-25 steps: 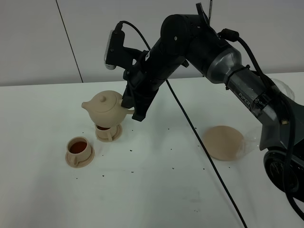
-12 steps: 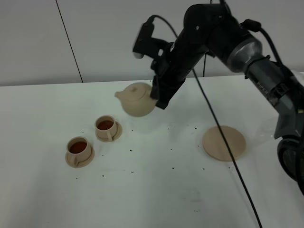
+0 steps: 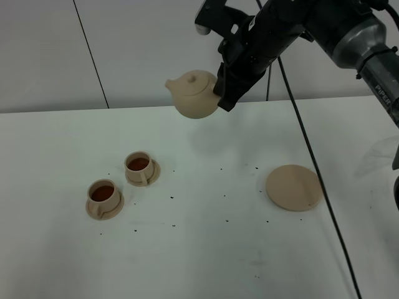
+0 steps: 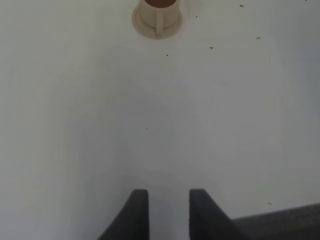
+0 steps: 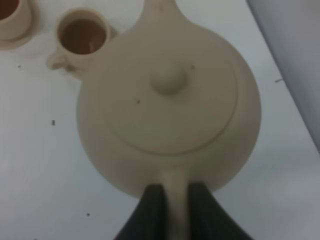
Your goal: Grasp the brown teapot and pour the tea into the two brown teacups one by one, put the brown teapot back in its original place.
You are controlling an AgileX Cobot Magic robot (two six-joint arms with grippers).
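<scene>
Right wrist view: whole frame was soft. Teapot (image 5: 170, 107) spout ran off the frame edge; its handle was mostly covered by the right hand (image 5: 174, 196), whose fingers were cut off at the frame edge. One cup (image 5: 11, 16) was clipped at the corner, only part of rim and saucer showing.

Left wrist view: only the fingertips of the left hand (image 4: 168, 202) showed, the rest out of frame. The cup (image 4: 158, 11) was cropped at the frame edge, its far rim unseen.

High view: the right arm (image 3: 349, 31) ran out of frame at the top and right; the hand's grip point was hidden behind its fingers. Dark specks (image 3: 225, 196) on the bench (image 3: 206, 249) were too small to identify.
</scene>
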